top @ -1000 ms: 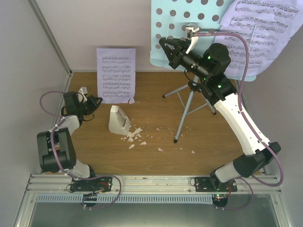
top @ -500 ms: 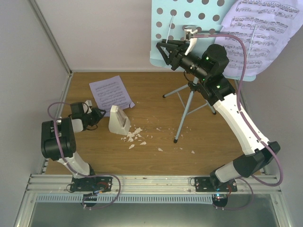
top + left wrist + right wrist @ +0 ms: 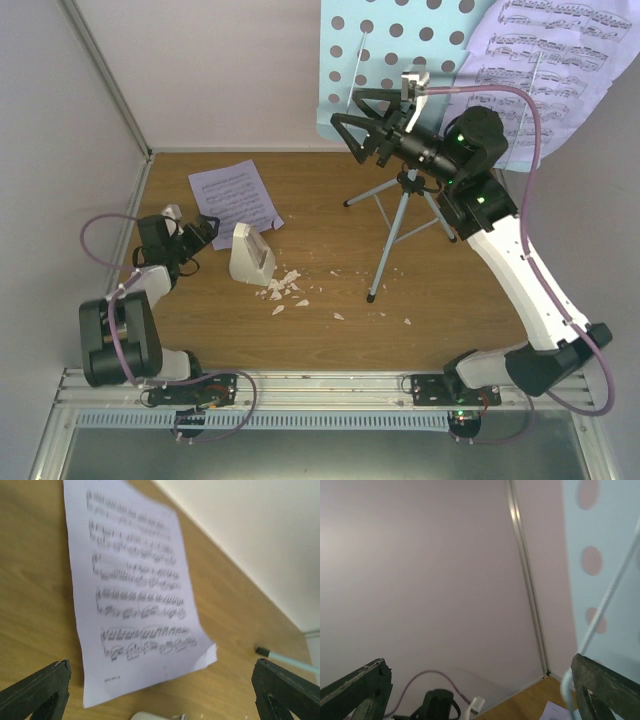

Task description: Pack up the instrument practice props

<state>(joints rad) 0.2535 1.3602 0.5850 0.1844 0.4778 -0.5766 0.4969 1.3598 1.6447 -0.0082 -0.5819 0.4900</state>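
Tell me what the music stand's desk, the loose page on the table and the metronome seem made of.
Stand desk: perhaps painted sheet metal or plastic; flat, matte light blue, punched with round holes.
Loose page: paper; thin, pale lilac, printed staves, one corner lifting.
Metronome: probably plastic; smooth white casing, too small to be sure.

Each arm mixes smooth white shells with black joint housings. The right arm (image 3: 520,270) has a long white link between black blocks, and small green lights (image 3: 455,141) glow on its black wrist. The left arm (image 3: 150,282) has a chunky black motor housing (image 3: 118,340) and a shorter white link. A lilac cable (image 3: 536,110) loops along the right arm, and a second cable (image 3: 98,228) of the same colour loops beside the left. The bases (image 3: 195,388) are black, with thin dark wires. The right end effector (image 3: 347,110) and left end effector (image 3: 203,238) carry matte black fingers (image 3: 35,690), wedge-shaped with triangular cut-outs.
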